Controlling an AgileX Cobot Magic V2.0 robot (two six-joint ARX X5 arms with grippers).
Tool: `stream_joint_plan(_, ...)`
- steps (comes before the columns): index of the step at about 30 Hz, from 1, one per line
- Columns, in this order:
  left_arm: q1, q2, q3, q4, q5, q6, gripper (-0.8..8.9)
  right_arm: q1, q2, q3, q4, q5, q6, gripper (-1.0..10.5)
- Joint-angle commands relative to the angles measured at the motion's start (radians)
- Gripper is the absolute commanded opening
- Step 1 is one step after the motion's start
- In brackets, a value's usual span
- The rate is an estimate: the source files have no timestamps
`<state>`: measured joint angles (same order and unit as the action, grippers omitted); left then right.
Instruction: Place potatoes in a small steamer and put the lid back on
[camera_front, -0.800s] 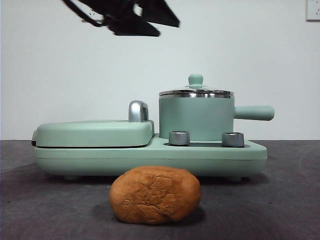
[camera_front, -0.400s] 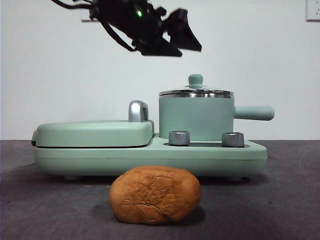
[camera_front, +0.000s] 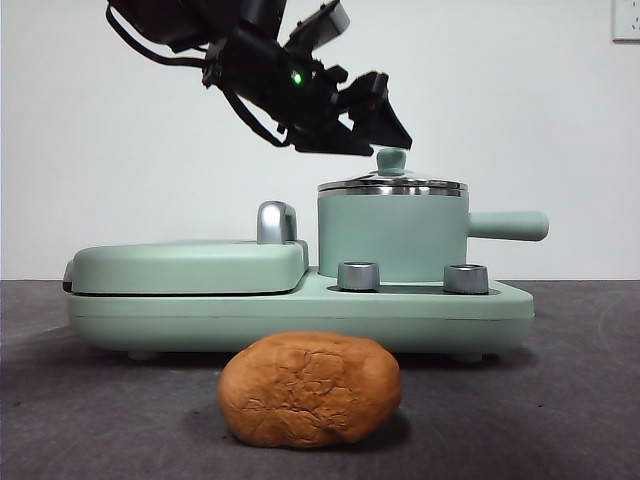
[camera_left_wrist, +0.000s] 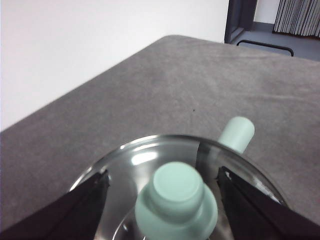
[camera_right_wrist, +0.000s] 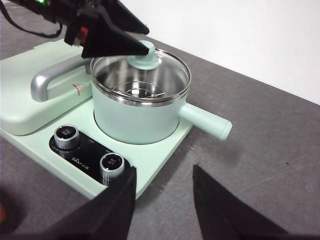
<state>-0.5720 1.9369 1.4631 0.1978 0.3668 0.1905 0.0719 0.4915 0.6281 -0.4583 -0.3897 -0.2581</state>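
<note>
The potato, an orange-brown lump, lies on the table in front of the cooker. The small steamer (camera_front: 392, 235) stands on the cooker base with its handle (camera_front: 508, 225) pointing right. The glass lid (camera_front: 392, 186) sits on it. My left gripper (camera_front: 385, 122) hangs just above and left of the lid's knob (camera_front: 391, 160). In the left wrist view my left gripper (camera_left_wrist: 161, 175) is open, one jaw on each side of the knob (camera_left_wrist: 176, 197), without touching it. My right gripper (camera_right_wrist: 162, 200) is open and empty, held back above the table in front of the steamer (camera_right_wrist: 137, 117).
The flat mint-green griddle (camera_front: 185, 265) with its chrome handle (camera_front: 276, 222) lies shut left of the steamer. Two steel dials (camera_front: 359, 276) stick out of the cooker base (camera_front: 300, 310). A white wall stands behind.
My left arm has come down and to the right, from high above the griddle to just over the lid's knob. The potato, steamer and lid have not moved.
</note>
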Motion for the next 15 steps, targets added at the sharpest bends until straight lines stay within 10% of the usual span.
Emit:
stream_joint_plan(1, -0.01, 0.034, 0.025, 0.011, -0.002, -0.001, 3.39, 0.004, 0.004, 0.019, 0.007, 0.002, -0.005, 1.8)
stream_joint_plan(15, -0.013, 0.053, 0.025, 0.013, -0.001, -0.002, 3.39, 0.003, 0.004, 0.019, 0.007, 0.002, -0.005, 1.8)
